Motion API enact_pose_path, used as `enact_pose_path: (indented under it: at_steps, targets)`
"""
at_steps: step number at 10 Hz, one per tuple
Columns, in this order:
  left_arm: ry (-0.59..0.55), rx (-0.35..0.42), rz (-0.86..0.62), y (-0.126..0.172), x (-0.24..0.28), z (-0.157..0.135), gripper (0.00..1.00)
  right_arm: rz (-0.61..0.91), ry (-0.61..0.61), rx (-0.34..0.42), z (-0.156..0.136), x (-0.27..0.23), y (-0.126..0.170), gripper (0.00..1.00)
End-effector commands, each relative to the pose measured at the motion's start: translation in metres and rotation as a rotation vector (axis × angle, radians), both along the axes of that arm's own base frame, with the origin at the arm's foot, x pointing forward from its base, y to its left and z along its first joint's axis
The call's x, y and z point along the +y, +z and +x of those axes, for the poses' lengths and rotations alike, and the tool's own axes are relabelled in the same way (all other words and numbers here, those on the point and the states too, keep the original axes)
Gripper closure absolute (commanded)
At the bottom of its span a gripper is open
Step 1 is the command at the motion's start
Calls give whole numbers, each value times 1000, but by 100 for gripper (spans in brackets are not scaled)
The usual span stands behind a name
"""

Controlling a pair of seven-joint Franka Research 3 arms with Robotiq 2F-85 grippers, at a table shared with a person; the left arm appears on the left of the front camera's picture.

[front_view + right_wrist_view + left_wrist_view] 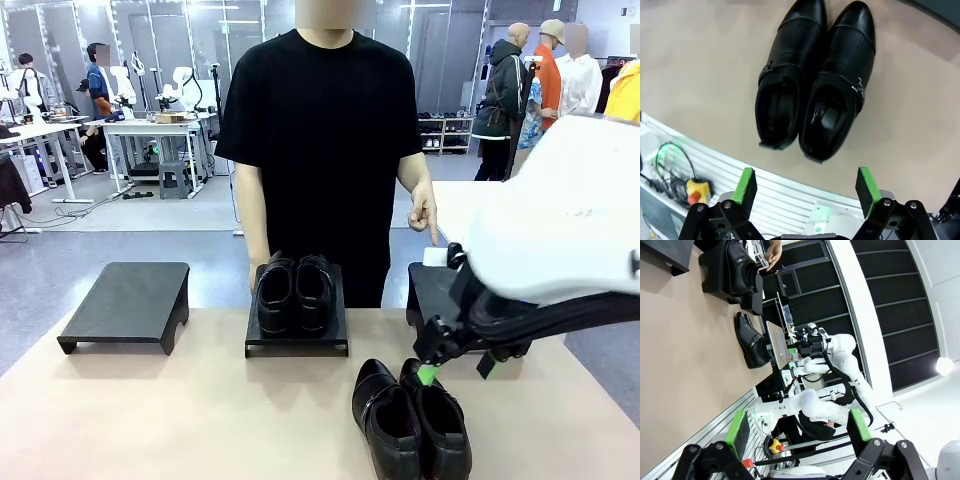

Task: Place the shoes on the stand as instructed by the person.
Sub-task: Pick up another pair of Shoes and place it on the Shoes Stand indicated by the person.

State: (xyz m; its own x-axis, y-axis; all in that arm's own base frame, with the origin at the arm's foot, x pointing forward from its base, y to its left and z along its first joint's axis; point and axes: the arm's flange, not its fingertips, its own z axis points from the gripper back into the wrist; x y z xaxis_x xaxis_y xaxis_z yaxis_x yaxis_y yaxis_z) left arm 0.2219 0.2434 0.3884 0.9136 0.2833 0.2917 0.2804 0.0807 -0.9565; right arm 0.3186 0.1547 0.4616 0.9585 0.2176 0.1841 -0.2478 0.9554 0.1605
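One pair of glossy black shoes [295, 293] stands on the middle stand [297, 347]. A second pair of shoes [410, 422] [815, 85] [752, 340] lies on the tan table near its front edge, right of centre. My right gripper [458, 368] [806, 187] hovers open well above the table at that pair's near, heel side, nothing between its green pads. The person [320, 130] stands behind the middle stand, one hand [427, 218] pointing a finger down at the right stand [430, 290], which my right arm partly hides. My left gripper [797, 430] is open and empty, well off from the shoes.
The left stand [125, 300] is bare, with open tabletop in front of it. My bulky white right arm [560, 230] crosses over the right side of the table. Other tables and people are far behind.
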Motion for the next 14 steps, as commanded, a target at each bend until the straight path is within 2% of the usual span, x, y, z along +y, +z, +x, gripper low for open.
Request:
enact_pose_path:
  at_steps: [1, 3, 6, 13, 14]
  targets:
    - [9, -8, -5, 2, 1, 1, 0, -27, -55, 1, 10, 16, -28, 0]
    - [9, -8, -5, 2, 1, 1, 0, -57, -66, 48, 12, 27, -52, 0]
    - [9, -8, -5, 2, 1, 1, 0, -60, -102, 59, 19, 36, -82, 0]
    - [9, -8, -5, 2, 1, 1, 0, -155, -128, 20, 26, 57, -116, 0]
    - [9, -8, -5, 2, 1, 1, 0, -154, -115, 23, 25, 60, -118, 60]
